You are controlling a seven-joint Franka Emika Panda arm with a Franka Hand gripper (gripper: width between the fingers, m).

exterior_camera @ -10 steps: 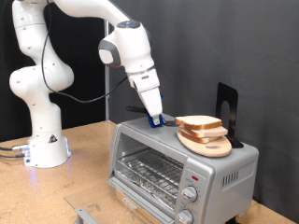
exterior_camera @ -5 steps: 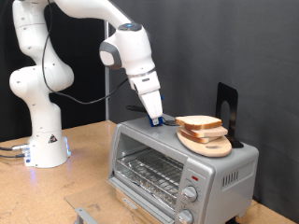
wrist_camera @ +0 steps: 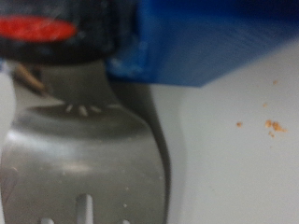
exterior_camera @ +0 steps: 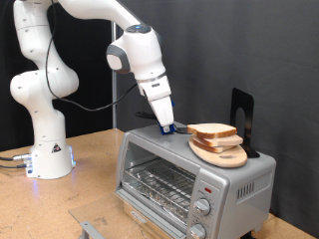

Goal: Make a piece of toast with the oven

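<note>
Atop the oven [exterior_camera: 189, 179], beside the piece of toast [exterior_camera: 212, 130], the gripper [exterior_camera: 168, 127], partly closed, could be scraped across the metal.

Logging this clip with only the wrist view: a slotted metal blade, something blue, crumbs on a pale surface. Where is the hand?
Observer: The hand is down on the roof of the oven, at a spatula there.
Operator: Is the bread anywhere near?
Observer: The piece of toast lies on a round wooden board on the same roof, to the exterior view's right of the hand.
Operator: And the oven's front?
Observer: Its glass door looks shut, and the wire rack seen through it shows no bread.
</note>
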